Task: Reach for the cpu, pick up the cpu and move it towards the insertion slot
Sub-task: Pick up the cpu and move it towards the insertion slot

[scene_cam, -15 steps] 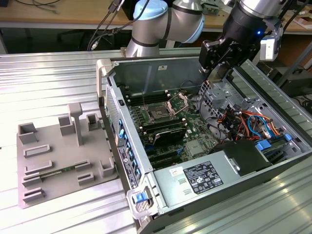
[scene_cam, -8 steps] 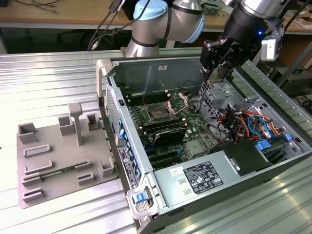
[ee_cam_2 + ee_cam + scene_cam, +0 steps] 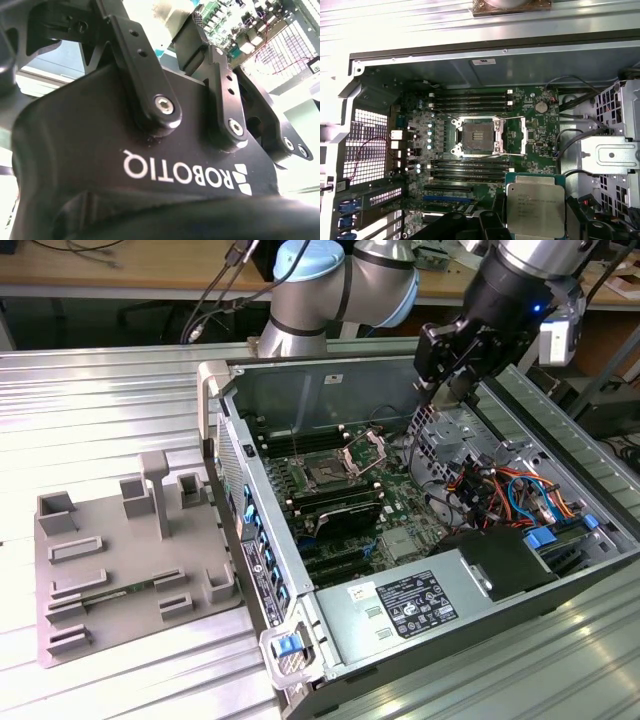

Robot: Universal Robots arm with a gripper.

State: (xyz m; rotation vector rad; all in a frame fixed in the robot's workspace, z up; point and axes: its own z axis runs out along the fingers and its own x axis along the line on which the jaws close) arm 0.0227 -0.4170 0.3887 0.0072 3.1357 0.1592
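A robot arm's end effector (image 3: pixel 450 375) hangs above the far right of an open computer case (image 3: pixel 420 630) on a ribbed metal worktop (image 3: pixel 100 380). It grips the cpu (image 3: pixel 535 210), a flat square chip with a pale silvery top and thin dark rim. This looks like the carrying step; the insertion slot (image 3: pixel 476 135), its bracket open, lies apart on the motherboard.

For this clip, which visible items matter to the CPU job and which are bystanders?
Job items:
cpu, near the gripper
insertion slot, bracket open

Bystanders:
grey tray beside the case
memory slots
power supply
drive cables
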